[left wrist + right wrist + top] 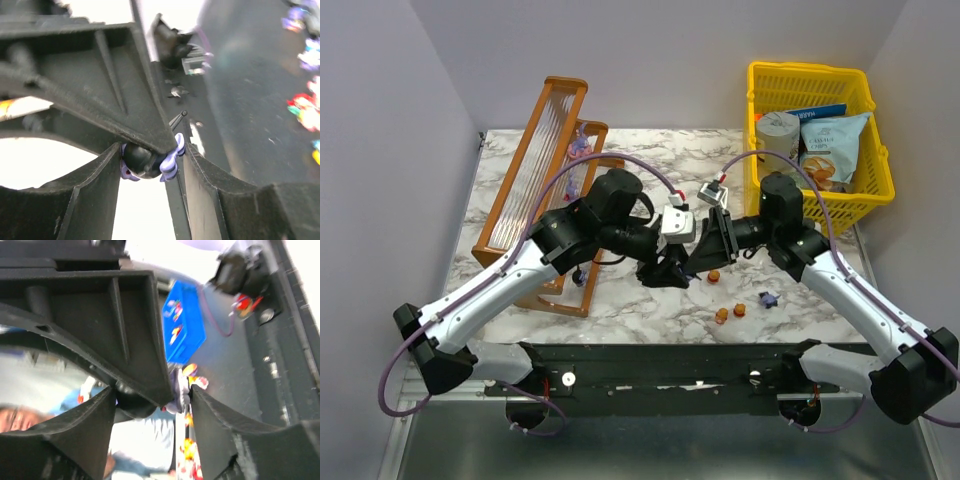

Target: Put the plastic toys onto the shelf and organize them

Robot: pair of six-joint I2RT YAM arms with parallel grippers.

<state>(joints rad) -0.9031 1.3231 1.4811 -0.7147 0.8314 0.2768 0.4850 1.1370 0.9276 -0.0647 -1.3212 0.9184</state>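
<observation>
- The black and purple toy (145,162) is up in the air over the middle of the table (620,310). It is right where your left gripper (152,152) and your right gripper (154,392) meet tip to tip.
- Your left gripper has this toy between its two fingers. The toy touches both of them, so the left gripper is gripping it.
- Your right gripper is around the same toy from the other side. The toy fills almost all of the gap. The picture is blurry there, so you cannot tell if these fingers squeeze the toy or stand just off it.
- In each wrist view, a finger of the other gripper comes in from the top left, and its tip rests on the toy.
- From above, the grippers hide the toy.
- Three small orange toys (721,316) lie on the table near the grippers, closer to the arm bases, on the right arm's side. A dark purple toy (769,298) lies just beside them, further right.
- The shelf (535,165) stands slanted on the left part of the table, with your left arm over its near end. One purple toy (581,150) sits on it near the far end.
- The yellow basket (808,70) stands at the far right corner. A can (778,135) and snack packets (832,148) are inside it.
</observation>
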